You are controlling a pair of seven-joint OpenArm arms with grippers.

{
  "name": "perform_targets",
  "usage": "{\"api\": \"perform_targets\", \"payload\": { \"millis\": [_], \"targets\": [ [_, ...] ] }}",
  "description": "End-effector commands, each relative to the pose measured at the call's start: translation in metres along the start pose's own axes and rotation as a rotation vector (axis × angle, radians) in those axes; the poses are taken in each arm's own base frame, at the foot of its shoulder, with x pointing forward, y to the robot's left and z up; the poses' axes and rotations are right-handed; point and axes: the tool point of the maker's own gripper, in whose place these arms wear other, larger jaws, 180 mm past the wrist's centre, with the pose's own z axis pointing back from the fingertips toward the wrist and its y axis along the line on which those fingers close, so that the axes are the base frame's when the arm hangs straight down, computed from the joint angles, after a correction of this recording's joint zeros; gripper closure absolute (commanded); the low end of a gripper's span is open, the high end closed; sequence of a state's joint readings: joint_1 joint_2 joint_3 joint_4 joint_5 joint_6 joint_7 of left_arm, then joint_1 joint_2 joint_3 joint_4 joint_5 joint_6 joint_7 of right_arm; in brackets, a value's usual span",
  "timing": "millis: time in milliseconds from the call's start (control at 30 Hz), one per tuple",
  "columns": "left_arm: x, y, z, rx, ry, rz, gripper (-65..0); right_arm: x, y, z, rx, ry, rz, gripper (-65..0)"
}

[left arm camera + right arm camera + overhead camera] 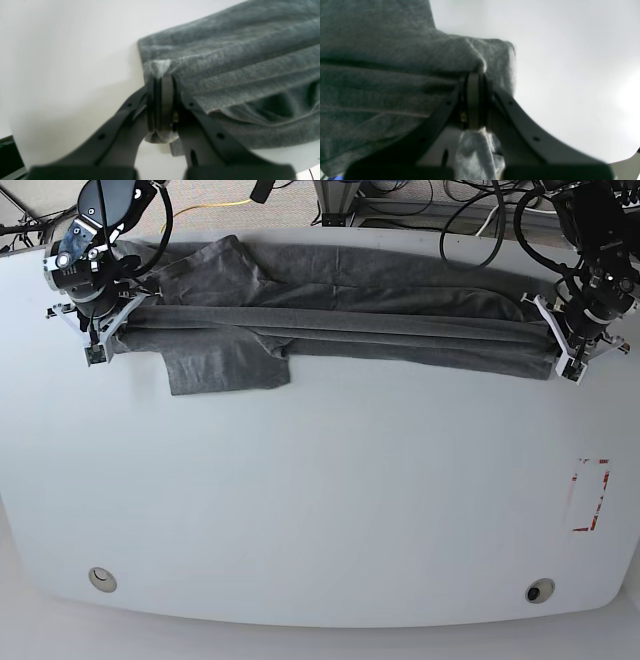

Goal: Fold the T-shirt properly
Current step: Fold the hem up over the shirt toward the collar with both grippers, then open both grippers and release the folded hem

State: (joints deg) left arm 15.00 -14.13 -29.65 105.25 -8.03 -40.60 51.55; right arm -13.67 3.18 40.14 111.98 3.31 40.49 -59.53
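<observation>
I've got the T-shirt [330, 320] stretched long across the table's [320, 510] far side, left gripper [161, 82] and right gripper [475, 75] each clamped tight on an end.

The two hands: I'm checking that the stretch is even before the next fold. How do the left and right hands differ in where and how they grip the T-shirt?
The left hand pinches the end with no sleeve; the right hand pinches the end where a sleeve hangs toward the table's middle. In the base view the left hand sits slightly lower than the right. Both are shut on the T-shirt, stretched into a long band between them.
</observation>
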Motion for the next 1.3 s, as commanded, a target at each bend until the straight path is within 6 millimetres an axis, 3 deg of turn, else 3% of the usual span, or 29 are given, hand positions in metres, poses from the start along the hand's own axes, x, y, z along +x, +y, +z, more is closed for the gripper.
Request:
{"api": "perform_targets", "payload": {
  "millis": [0,133,200,267,400,500,800,1000,1267],
  "targets": [
    [0.001,0.012,0.006,0.038,0.001,-0.018,0.0,0.002,-0.01,0.005,-0.036,-0.007,0.013,0.0],
    [-0.011,0.009,0.008,0.022,0.04,-0.059,0.0,-0.007,-0.009,0.006,-0.035,0.013,0.014,-0.6],
    [-0.012,0.004,0.006,0.002,0.055,-0.096,-4.4,-0.014,-0.007,0.007,-0.029,0.03,0.018,-5.5],
    [-0.011,0.002,0.005,-0.006,0.058,-0.112,-12.9,-0.016,-0.008,0.007,-0.032,0.035,0.015,-16.8],
    [-0.011,0.002,0.005,-0.006,0.06,-0.113,-31.1,-0.022,-0.005,0.008,-0.029,0.042,-0.009,-47.4],
    [-0.011,0.003,0.006,-0.001,0.077,-0.115,-35.3,-0.013,-0.011,0.015,-0.054,0.005,-0.027,-59.9],
    [0.027,0.017,0.019,0.068,0.021,-0.15,-34.7,0.042,0.018,0.017,0.135,-0.206,-0.06,-60.2],
    [0.04,0.022,0.019,0.083,-0.01,-0.151,-34.6,0.071,0.052,-0.006,0.241,-0.211,0.005,-56.4],
    [0.038,0.022,0.019,0.084,-0.004,-0.151,-34.6,0.08,0.059,-0.052,0.258,-0.109,0.018,-52.3]
  ]
}}
